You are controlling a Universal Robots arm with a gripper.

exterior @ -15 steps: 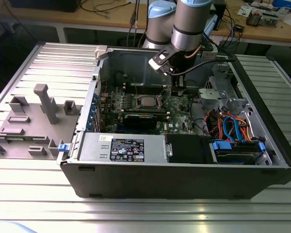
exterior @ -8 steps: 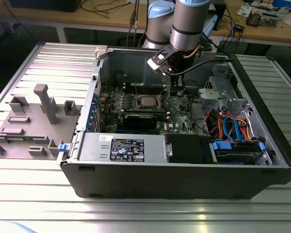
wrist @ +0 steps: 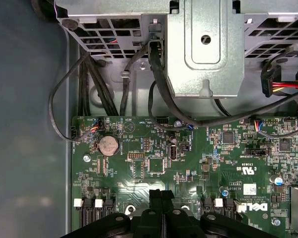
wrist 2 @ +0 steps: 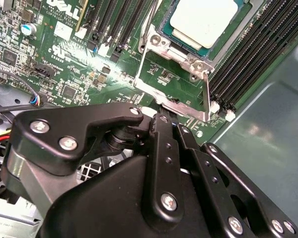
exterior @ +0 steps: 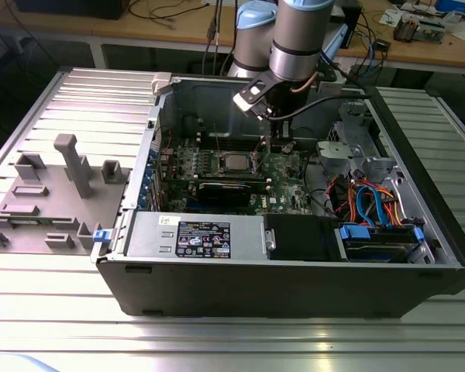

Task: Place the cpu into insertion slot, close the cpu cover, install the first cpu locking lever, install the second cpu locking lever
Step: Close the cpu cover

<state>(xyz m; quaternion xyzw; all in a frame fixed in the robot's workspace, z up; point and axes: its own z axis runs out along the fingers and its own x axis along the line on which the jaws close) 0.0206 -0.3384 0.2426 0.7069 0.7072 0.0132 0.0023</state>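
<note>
**Cover-closing stage: end effector at the socket edge, cpu seated**

The cpu (wrist 2: pixel 203 20) is seen lying flat in the insertion slot (wrist 2: pixel 198 65), pale top up. The cpu cover (wrist 2: pixel 158 43) appears to be still raised open, with the chip and socket edges uncovered. Only placing is therefore judged done, and the cover-closing step is judged to be in hand.

The raised cover's metal frame is seen just beside the end effector (wrist 2: pixel 164 118). The fingers (wrist: pixel 156 198) are pressed together with nothing visibly pinched between them. Whether the tip touches the cover cannot be told.

The step is judged to call for a controlled swing of the raised cover over and down onto the cpu, without slipping onto the motherboard (wrist: pixel 188 163).

Pose: the arm (exterior: pixel 298 39) is brought in from above the far wall of the computer case (exterior: pixel 217 271), which sits on the ribbed tabletop (exterior: pixel 217 341). The wrist is pointed almost straight down. In the exterior view the end effector is held low over the board, just to that view's right of the cpu.
</note>
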